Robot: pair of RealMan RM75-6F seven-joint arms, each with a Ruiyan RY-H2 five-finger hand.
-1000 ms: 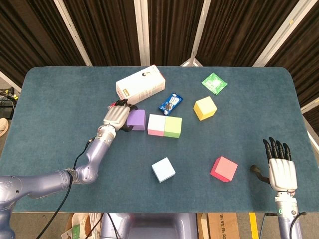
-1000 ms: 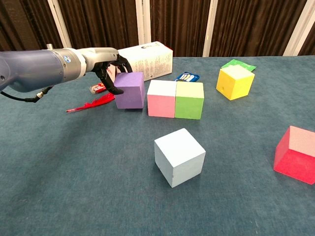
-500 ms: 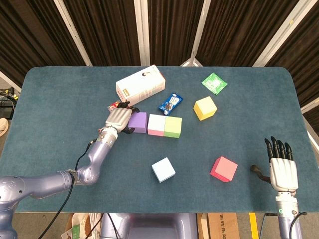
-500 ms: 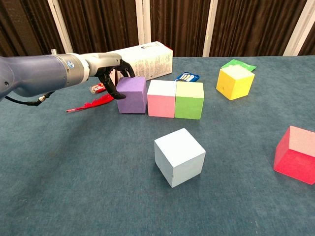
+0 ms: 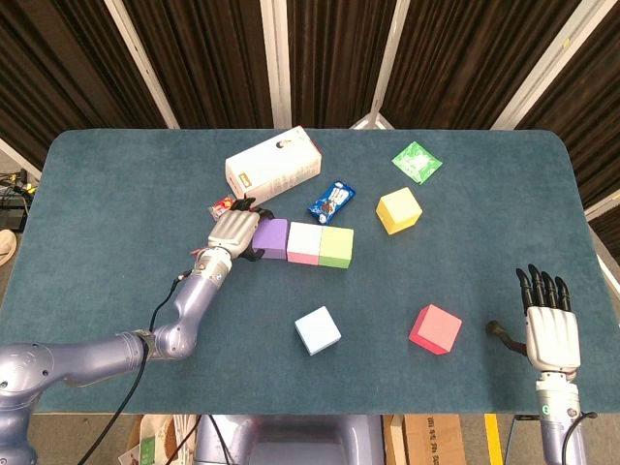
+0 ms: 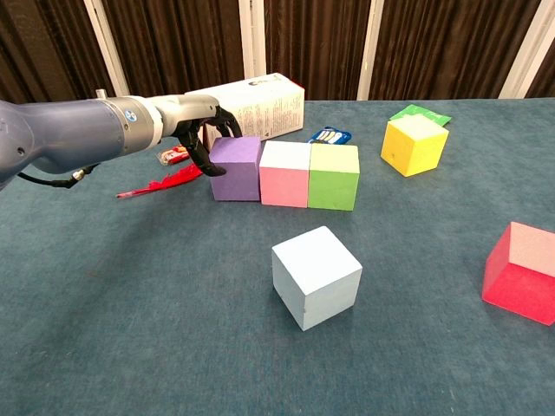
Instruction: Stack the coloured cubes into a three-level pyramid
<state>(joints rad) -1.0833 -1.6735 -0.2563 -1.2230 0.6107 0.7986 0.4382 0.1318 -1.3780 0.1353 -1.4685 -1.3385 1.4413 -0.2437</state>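
While my left hand [image 5: 231, 232] has its fingers [image 6: 201, 154] curled around the purple cube [image 6: 236, 167], that cube sits on the surface touching the pink cube [image 6: 285, 172], which touches the green cube [image 6: 334, 176]. I think the bottom row of three is just about made, so next I should let go and fetch the light blue cube [image 6: 316, 276] for the second level. My right hand [image 5: 549, 327] is spread wide, holding nothing.

lab/test room | dark curtains [image 5: 203, 58] | blue felt table [image 5: 116, 223]
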